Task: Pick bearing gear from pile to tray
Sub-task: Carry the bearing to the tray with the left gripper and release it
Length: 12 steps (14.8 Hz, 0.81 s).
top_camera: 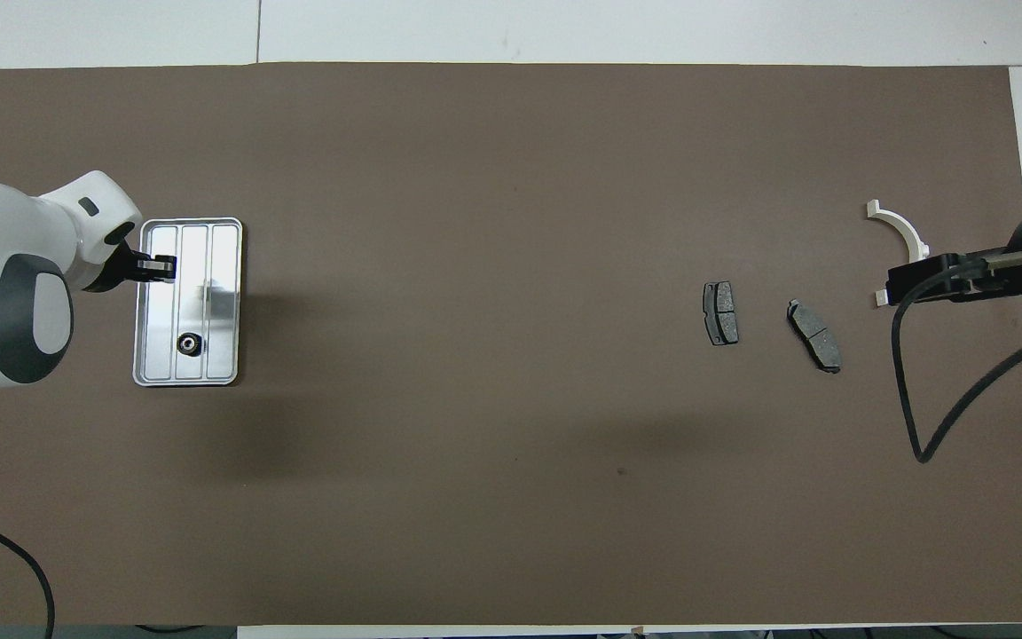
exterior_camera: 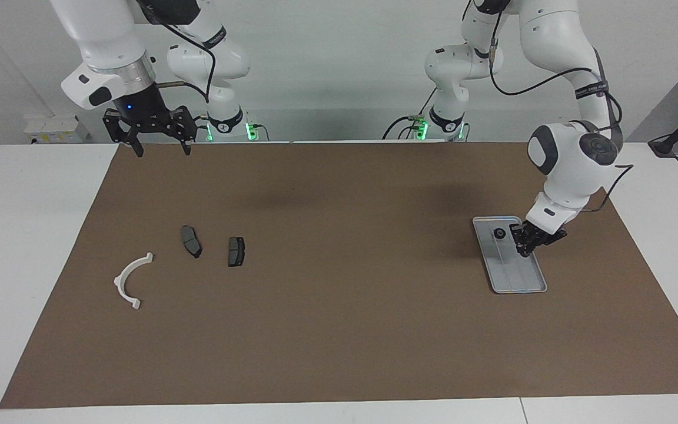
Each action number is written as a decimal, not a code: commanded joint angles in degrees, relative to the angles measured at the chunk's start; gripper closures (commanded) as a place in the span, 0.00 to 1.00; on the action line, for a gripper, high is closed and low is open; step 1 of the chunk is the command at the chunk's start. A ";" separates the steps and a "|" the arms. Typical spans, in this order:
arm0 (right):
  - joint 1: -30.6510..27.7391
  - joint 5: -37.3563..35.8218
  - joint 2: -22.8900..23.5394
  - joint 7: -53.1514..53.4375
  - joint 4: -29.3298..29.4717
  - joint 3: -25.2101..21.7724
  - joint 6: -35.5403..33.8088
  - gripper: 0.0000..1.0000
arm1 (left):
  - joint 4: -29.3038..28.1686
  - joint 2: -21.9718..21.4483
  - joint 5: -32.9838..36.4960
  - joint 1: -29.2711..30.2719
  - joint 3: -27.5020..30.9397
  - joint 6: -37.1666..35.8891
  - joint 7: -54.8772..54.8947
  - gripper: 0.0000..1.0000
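The bearing gear (exterior_camera: 499, 233) (top_camera: 188, 343), small, black and round, lies on the floor of the silver tray (exterior_camera: 518, 277) (top_camera: 225, 355), at the end nearer to the robots. My left gripper (exterior_camera: 526, 244) (top_camera: 159, 266) hangs shut over the tray's long edge toward the left arm's end, apart from the gear, with nothing seen in it. The pile lies toward the right arm's end: a white curved bracket (exterior_camera: 130, 282) (top_camera: 901, 226) and two dark brake pads (exterior_camera: 191, 241) (exterior_camera: 236, 251) (top_camera: 720, 312) (top_camera: 813, 335). My right gripper (exterior_camera: 159, 144) (top_camera: 891, 288) waits open, raised above the mat's edge.
A brown mat (exterior_camera: 339, 330) covers most of the white table (exterior_camera: 21, 235). A black cable (top_camera: 946, 390) loops down from the right arm over the mat beside the brake pads.
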 commanded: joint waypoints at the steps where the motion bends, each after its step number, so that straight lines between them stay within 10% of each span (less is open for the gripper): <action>1: -0.09 -0.05 -0.62 -0.34 -0.22 0.00 0.34 0.00 | -4.76 -2.60 -0.89 0.69 -0.42 3.43 1.21 1.00; 12: -0.27 -0.05 -0.71 -0.34 -0.31 0.00 -0.01 0.00 | -8.89 -0.40 -0.89 -0.37 -0.42 12.13 -1.34 1.00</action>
